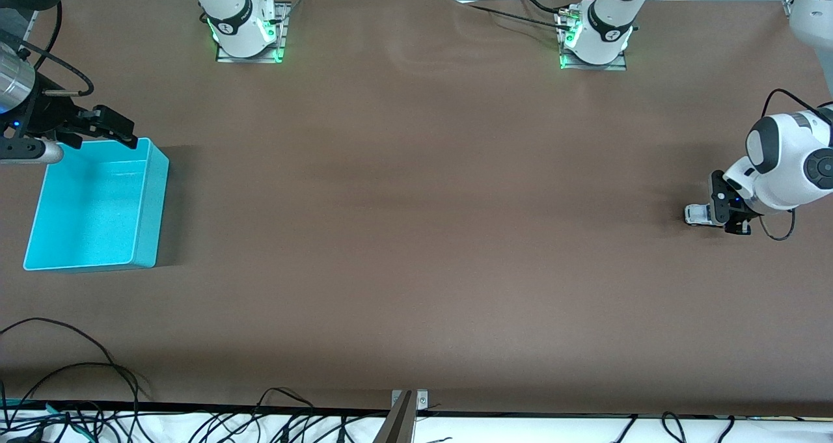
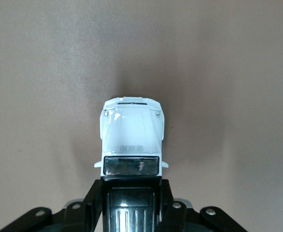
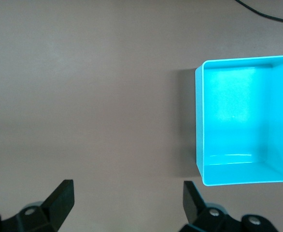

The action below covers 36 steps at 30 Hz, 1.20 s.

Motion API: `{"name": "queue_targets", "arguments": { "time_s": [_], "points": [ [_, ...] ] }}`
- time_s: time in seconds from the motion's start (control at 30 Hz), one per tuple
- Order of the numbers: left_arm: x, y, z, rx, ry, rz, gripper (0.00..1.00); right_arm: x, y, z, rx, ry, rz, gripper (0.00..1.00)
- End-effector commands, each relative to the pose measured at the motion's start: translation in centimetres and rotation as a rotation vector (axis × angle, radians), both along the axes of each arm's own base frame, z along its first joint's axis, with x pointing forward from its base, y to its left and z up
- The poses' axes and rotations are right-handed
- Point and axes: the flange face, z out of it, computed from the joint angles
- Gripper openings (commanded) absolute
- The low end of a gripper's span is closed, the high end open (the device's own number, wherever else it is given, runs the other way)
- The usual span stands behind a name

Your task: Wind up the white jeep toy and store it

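The white jeep toy (image 1: 695,214), tiny, with a black roof and rear, is down at the brown table's surface near the left arm's end. My left gripper (image 1: 714,213) is shut on its black rear part. In the left wrist view the jeep toy (image 2: 132,133) points its white hood away from the left gripper (image 2: 131,187), and the black fingers (image 2: 94,193) press its sides. The cyan bin (image 1: 158,170) stands empty at the right arm's end. My right gripper (image 1: 119,129) hangs open high over the bare table beside the bin. In the right wrist view the right gripper (image 3: 128,189) holds nothing and the bin (image 3: 199,125) lies to one side.
The two arm bases (image 1: 246,26) (image 1: 595,36) stand along the table edge farthest from the front camera. Loose black cables (image 1: 71,378) and a metal bracket (image 1: 405,412) lie at the nearest edge. A wide stretch of bare brown table separates the jeep toy from the bin.
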Motion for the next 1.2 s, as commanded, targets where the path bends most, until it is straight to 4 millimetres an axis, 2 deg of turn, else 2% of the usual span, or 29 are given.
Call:
{"name": "queue_targets", "arguments": {
  "time_s": [0.0, 0.5, 0.77, 0.87, 0.9, 0.97, 1.0, 1.07, 1.17],
  "points": [
    [1.8, 0.1, 1.4, 0.022, -0.010, -0.093, 1.00, 0.1, 0.1, 0.7, 0.010, 0.005, 0.001, 1.00],
    [1.6, 0.5, 1.2, 0.015, -0.006, -0.087, 1.00, 0.1, 0.1, 0.7, 0.012, 0.005, 0.001, 1.00],
    [0.2, 0.4, -1.0, -0.029, 0.057, -0.048, 1.00, 0.1, 0.2, 0.7, 0.013, 0.005, 0.001, 1.00],
    [0.1, 0.2, -1.1, -0.034, 0.068, -0.053, 0.99, 0.1, 0.2, 0.7, 0.013, 0.005, 0.001, 1.00],
    [0.2, 0.1, -0.9, -0.034, 0.066, -0.060, 0.86, 0.1, 0.2, 0.7, 0.013, 0.005, 0.001, 1.00],
    [0.5, -0.3, -0.8, -0.039, 0.066, -0.080, 0.26, 0.1, 0.2, 0.7, 0.013, 0.005, 0.001, 1.00],
    [0.5, -0.3, -0.8, -0.041, 0.065, -0.078, 0.14, 0.1, 0.2, 0.7, 0.013, 0.005, 0.001, 1.00],
    [0.7, -0.4, -0.6, -0.039, 0.061, -0.083, 0.02, 0.1, 0.2, 0.7, 0.013, 0.005, 0.001, 1.00],
    [1.1, -1.0, 0.0, -0.035, 0.052, -0.093, 0.01, 0.1, 0.2, 0.7, 0.013, 0.005, 0.001, 1.00]
  ]
}}
